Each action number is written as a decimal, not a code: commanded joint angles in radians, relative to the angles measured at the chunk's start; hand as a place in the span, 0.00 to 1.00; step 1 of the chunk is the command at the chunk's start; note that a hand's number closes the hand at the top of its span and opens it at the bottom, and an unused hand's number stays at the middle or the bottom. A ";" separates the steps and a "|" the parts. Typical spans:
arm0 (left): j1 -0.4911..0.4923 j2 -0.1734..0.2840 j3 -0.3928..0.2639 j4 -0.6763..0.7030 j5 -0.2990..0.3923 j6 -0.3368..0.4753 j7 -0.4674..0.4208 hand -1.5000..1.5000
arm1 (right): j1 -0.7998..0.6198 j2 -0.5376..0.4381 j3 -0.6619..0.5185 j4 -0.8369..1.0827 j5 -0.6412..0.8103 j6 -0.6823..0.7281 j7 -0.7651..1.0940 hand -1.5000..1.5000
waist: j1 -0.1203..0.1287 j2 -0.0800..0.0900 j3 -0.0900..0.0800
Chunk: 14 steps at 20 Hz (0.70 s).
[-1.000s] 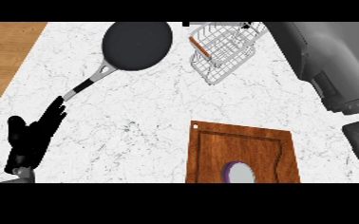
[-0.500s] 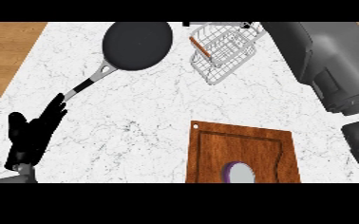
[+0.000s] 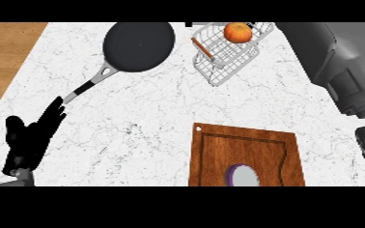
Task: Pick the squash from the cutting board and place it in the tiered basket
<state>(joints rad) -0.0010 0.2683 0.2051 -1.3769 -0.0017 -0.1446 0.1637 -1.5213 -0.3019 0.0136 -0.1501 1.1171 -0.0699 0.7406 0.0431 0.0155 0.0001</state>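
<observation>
White marbled worktop point(image 3: 143, 125) seen from above. The orange squash point(image 3: 237, 32) lies in the upper tier of the white wire tiered basket point(image 3: 222, 53) at the top edge, well apart from the wooden cutting board point(image 3: 246, 152) at the bottom. A black frying pan point(image 3: 139, 46) lies left of the basket. The left hand point(image 3: 28, 140) rests released, fingers straight, at the lower left. A grey forearm point(image 3: 335, 63) crosses the right edge; the right hand's state cannot be told.

No readable text, labels or numbers.
</observation>
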 commanded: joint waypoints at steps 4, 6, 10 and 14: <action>0.028 0.018 0.017 0.002 -0.007 -0.002 -0.019 0.50 | -0.021 -0.044 -0.057 -0.138 -0.042 -0.198 0.025 0.00 | -0.024 -0.014 0.000; 0.033 -0.003 0.019 0.051 -0.006 0.000 -0.065 0.50 | -0.032 -0.064 -0.075 -0.154 -0.053 -0.197 0.074 0.00 | -0.032 -0.013 -0.001; 0.080 -0.025 0.012 -0.004 -0.020 0.033 -0.040 0.50 | -0.040 -0.098 -0.154 -0.215 -0.124 -0.203 0.177 0.00 | -0.053 -0.028 0.000; 0.059 0.006 0.046 -0.015 0.011 0.020 0.015 0.50 | 0.055 -0.092 -0.239 -0.351 -0.226 -0.304 0.138 0.00 | -0.092 -0.040 0.003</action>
<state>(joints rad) 0.0626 0.2656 0.2310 -1.3920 -0.0040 -0.1270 0.1544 -1.5237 -0.3868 -0.1559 -0.4001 0.9692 -0.2978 0.8870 -0.0181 -0.0146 0.0011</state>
